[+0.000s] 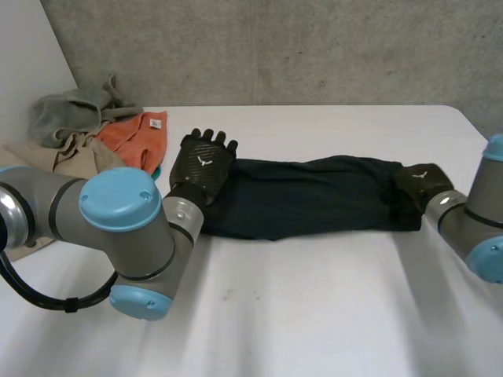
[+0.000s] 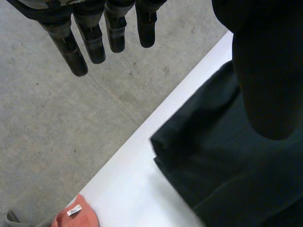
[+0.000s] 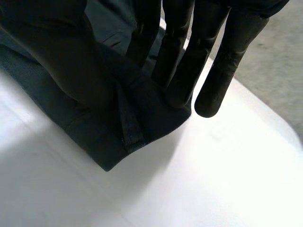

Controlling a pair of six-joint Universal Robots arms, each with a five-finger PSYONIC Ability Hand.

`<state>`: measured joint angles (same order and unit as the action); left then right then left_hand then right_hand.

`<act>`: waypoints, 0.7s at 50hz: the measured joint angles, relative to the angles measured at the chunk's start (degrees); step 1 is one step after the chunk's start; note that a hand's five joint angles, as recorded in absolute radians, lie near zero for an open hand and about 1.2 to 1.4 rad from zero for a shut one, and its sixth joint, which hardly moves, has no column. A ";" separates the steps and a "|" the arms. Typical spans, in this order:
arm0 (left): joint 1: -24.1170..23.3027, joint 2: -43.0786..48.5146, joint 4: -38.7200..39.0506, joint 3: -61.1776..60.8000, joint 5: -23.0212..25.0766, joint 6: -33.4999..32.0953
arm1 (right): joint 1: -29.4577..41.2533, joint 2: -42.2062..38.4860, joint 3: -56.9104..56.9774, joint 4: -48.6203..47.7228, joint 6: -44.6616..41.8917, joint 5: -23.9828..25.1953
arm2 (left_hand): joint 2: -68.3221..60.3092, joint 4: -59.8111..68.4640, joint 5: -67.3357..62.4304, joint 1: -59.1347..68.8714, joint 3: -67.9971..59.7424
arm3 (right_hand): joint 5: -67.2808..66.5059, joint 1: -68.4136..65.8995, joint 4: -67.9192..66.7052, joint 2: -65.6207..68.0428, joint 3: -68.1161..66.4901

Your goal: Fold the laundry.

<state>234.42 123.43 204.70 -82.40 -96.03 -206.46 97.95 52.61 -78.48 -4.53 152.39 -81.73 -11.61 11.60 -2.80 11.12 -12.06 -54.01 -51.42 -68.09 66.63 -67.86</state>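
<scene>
Nearest the head camera, the left arm (image 1: 118,228) bulks across the near-left of the surface (image 1: 314,314), and the stretch of surface behind its elbow is hidden by it. The right arm (image 1: 471,220) is cut off at the edge of the view. Mid-surface, a dark garment (image 1: 306,196) is laid flat as a long band running left to right. Its type can't be made out, since the folds are lost in the dark fabric. Its left end is partly covered by the left hand (image 1: 203,163) and its right end by the right hand (image 1: 420,182). On the left hand, the fingers (image 2: 92,42) are held straight and slightly spread, with nothing gripped. In the left wrist view they are seen off the cloth, past the garment's far edge, with the thumb over the fabric. The palm doesn't touch the cloth. On the right hand, the fingers (image 3: 184,61) are close together and bent towards the thumb, and grip the garment's end by the hem. One fingertip reaches past the edge over bare surface. The thumb is seen over the cloth beside them, the hand nearly closed, and what lies under the palm is hidden. Farther back, at the far-left corner, a pile is seen: an orange cloth (image 1: 141,137) with a small white label (image 2: 74,211), a beige cloth (image 1: 78,157) and a grey cloth (image 1: 67,114). The orange piece lies near the left hand, apart from the dark garment. The beige piece is partly hidden behind the left arm. Behind it all stands a grey concrete wall (image 1: 314,47).
</scene>
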 measured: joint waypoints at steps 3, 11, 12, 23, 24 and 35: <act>0.05 -1.07 -0.04 -0.55 0.01 0.00 | -1.63 2.72 -1.48 0.36 -2.11 0.17 | 0.00 0.00 0.00 0.00 0.00 | -0.44 -0.43 0.00 0.00 0.00; 0.49 -5.20 -0.04 -3.59 0.21 0.13 | -5.89 9.94 -4.45 0.95 -16.44 0.78 | 0.00 0.00 0.00 0.00 0.00 | -0.83 -2.57 0.00 0.15 0.00; 0.68 -6.10 -0.01 -4.34 0.25 0.15 | -5.96 10.81 -4.39 0.46 -20.72 1.08 | 0.00 0.00 0.00 0.00 0.00 | -0.94 -2.77 0.00 0.16 0.00; 2.56 -8.63 0.10 -6.86 0.12 0.47 | 8.34 9.91 -1.70 -7.31 -35.30 13.27 | 0.01 0.00 0.00 0.00 0.00 | -1.47 -3.88 -0.01 0.16 -0.47; 2.79 -8.73 0.11 -7.00 0.09 0.75 | 10.58 8.73 -1.70 -8.01 -35.68 15.69 | 0.01 0.00 0.00 0.00 0.00 | -2.02 -3.96 -0.01 0.20 -0.70; 4.72 -9.51 0.19 -6.74 0.07 4.30 | 23.42 0.15 -3.01 -9.53 -36.91 26.69 | 0.01 0.00 0.00 0.00 0.00 | -0.17 -2.91 3.65 -2.97 3.05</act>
<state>239.14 113.92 204.90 -89.13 -95.96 -202.16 121.37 52.76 -81.48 -14.06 115.48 -55.05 -11.60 11.60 -2.80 11.12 -12.06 -54.19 -54.33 -64.43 63.66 -64.80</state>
